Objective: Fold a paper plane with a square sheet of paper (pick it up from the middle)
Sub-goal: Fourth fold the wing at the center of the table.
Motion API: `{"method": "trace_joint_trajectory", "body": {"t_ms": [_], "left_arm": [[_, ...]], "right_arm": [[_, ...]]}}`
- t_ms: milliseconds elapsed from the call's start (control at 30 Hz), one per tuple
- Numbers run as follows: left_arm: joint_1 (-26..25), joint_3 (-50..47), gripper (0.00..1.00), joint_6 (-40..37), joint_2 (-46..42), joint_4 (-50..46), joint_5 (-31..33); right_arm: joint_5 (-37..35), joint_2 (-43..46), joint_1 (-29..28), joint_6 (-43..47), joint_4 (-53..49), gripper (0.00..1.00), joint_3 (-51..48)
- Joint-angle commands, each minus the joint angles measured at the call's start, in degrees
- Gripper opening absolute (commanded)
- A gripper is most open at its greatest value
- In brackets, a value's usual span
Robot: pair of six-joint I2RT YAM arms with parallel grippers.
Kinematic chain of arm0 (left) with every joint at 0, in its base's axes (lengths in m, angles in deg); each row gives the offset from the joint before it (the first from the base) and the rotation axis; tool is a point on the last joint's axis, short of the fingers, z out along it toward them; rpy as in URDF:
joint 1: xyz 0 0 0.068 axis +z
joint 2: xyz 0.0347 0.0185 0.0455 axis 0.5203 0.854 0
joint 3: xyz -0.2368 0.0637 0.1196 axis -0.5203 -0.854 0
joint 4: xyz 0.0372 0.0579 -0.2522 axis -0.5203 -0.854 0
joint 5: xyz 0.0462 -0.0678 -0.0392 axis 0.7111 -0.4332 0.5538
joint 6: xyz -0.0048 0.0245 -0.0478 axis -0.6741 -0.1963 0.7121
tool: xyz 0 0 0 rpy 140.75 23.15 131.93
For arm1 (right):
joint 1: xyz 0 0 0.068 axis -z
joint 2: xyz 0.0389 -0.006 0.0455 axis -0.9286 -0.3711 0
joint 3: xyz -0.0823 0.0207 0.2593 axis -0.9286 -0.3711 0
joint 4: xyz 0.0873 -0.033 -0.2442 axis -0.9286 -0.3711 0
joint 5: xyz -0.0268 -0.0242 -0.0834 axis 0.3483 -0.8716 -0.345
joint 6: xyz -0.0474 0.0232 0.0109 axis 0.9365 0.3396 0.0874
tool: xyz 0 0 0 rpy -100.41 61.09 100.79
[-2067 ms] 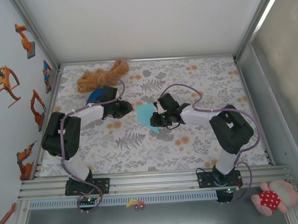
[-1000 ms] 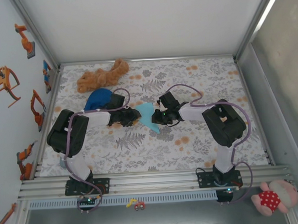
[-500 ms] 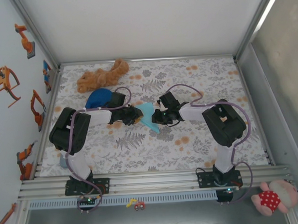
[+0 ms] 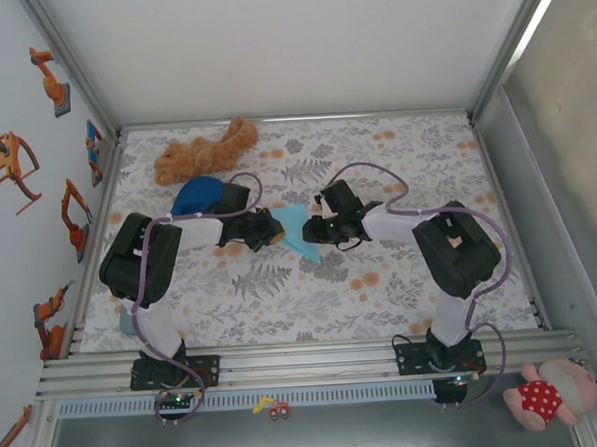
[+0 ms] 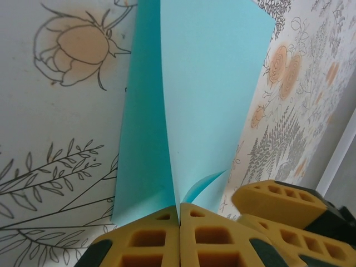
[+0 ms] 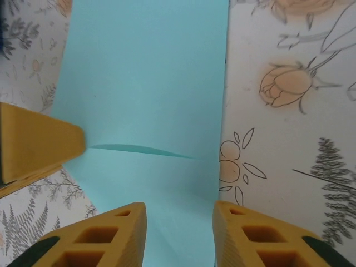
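The folded sheet of paper (image 4: 294, 224), thin, smooth and light cyan with a crisp lengthwise crease, sits mid-table on the floral-printed table cover (image 4: 402, 288) between the two grippers. Its long axis runs from far-left to near-right, with the narrow tip pointing near and a little right. The left gripper (image 4: 272, 232) has pressed its honeycombed yellow fingers (image 5: 150, 239) together on the paper's left edge since a second ago, while the right gripper (image 4: 312, 231) has spread its jaws and now straddles the sheet without pinching it.

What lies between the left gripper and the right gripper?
The cyan paper lies between the left gripper, which pinches it, and the right gripper; the top view shows this.
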State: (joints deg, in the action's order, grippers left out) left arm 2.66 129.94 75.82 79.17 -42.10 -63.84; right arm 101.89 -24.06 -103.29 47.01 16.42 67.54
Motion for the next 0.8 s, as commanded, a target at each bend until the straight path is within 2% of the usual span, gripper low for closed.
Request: {"method": "trace_joint_trajectory", "body": {"t_ms": [0,100,267,533,767], "left_arm": [[0.13,2.45,0.08,0.68,-1.05,-2.02,-0.35],[0.03,3.89,0.08,1.26,-1.77,-4.78,0.31],[-0.29,6.65,0.08,1.15,-1.6,-10.08,1.42],[-0.58,7.97,0.08,1.41,-1.7,-12.78,2.65],[-0.67,8.65,0.08,1.54,-1.45,-13.59,2.63]], "right_arm": [[-7.09,5.25,-0.38,5.1,-3.07,0.4,-0.13],[-12.59,7.57,-2.16,9.27,-4.51,0.4,-0.84],[-21.97,8.77,-8.68,17.01,-5.19,0.4,-1.06],[-23.97,3.11,-13.63,18.57,-2.29,0.36,0.25],[-24.87,-0.58,-14.73,18.92,-1.2,0.32,1.81]]}}
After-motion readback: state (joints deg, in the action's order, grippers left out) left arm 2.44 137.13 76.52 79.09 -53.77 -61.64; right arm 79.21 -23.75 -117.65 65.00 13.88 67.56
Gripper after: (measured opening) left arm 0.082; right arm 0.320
